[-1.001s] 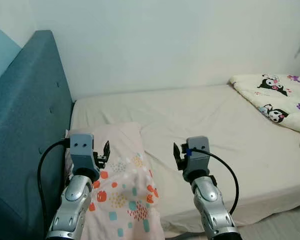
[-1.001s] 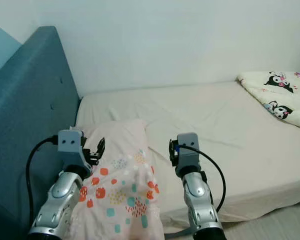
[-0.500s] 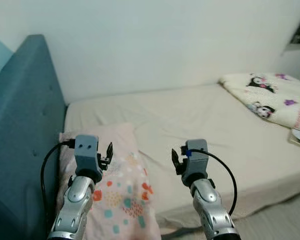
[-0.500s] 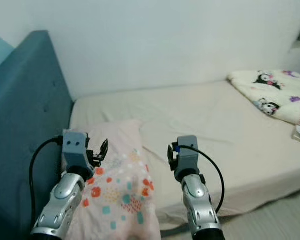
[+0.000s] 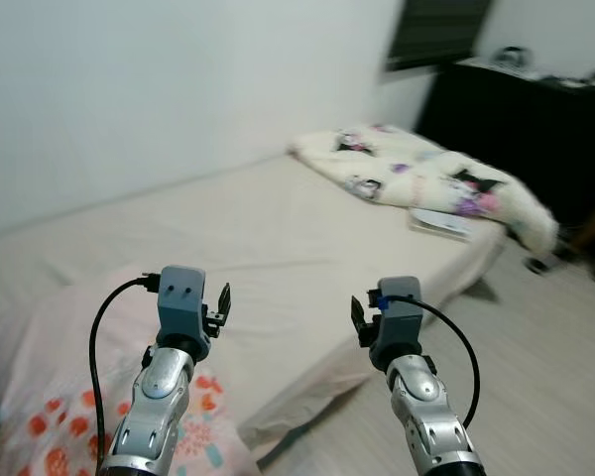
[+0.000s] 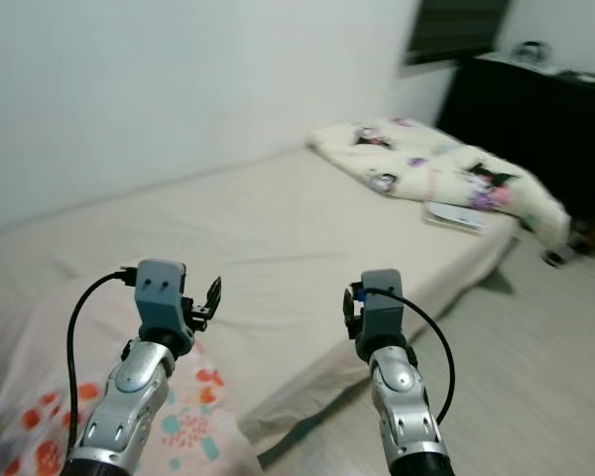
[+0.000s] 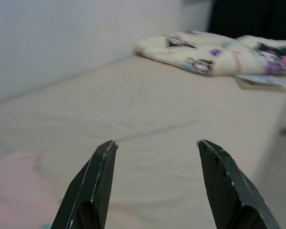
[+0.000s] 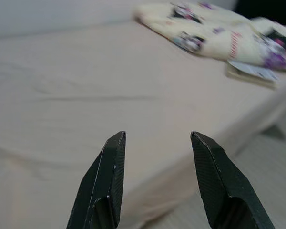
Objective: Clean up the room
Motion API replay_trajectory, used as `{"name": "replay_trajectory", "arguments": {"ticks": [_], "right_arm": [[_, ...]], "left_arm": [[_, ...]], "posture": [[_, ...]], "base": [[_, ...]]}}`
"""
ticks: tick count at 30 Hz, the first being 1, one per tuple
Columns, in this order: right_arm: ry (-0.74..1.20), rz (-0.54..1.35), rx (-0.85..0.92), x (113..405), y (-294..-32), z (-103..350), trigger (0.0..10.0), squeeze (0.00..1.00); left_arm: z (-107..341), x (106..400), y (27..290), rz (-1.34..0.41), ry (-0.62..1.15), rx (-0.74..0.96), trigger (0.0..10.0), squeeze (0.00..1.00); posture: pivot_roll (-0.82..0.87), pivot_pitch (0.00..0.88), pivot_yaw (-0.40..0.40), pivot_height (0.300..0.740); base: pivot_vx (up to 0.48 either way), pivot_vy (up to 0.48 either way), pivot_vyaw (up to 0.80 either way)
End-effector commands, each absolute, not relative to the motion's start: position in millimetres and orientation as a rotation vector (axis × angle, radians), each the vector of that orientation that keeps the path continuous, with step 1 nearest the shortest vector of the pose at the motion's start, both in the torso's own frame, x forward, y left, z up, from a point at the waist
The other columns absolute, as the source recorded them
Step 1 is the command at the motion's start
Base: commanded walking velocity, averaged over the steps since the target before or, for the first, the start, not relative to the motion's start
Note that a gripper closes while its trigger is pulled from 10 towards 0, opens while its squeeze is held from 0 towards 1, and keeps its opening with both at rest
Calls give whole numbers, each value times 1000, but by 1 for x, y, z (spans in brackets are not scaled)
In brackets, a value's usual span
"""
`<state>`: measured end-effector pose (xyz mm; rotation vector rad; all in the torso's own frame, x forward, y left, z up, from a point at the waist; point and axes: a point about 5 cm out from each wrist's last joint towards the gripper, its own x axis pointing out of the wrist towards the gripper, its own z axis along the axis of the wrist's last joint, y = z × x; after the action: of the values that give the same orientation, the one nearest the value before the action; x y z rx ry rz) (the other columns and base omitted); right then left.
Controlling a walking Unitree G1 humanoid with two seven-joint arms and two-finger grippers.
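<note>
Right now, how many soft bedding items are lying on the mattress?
2. A pink patterned pillow lies at the near left end below the left tool; a cartoon-print blanket is bunched at the far right end. More may lie outside the picture.

hovering apart above the beige-sheeted bed (image 6: 278, 228): left gripper (image 6: 210, 297) and right gripper (image 6: 349, 309). lying near the far end: crumpled cream cartoon-print blanket (image 6: 426, 169).
</note>
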<state>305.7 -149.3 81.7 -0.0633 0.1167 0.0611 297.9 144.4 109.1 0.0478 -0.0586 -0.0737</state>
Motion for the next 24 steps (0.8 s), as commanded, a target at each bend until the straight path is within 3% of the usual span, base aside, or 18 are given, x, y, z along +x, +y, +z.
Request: {"name": "replay_trajectory", "arguments": {"ticks": [1,24], "right_arm": [[134,47,-67,308,-153,81,10000,0],[160,36,-91,307,-154,77,10000,0]], "left_arm": [[107,298,143,-78,-50,61,10000,0],[107,297,146,-70,-50,56,10000,0]], "posture": [[28,0,-62,734],[27,0,-63,734]], "base": [[0,0,-800],[0,0,-800]]}}
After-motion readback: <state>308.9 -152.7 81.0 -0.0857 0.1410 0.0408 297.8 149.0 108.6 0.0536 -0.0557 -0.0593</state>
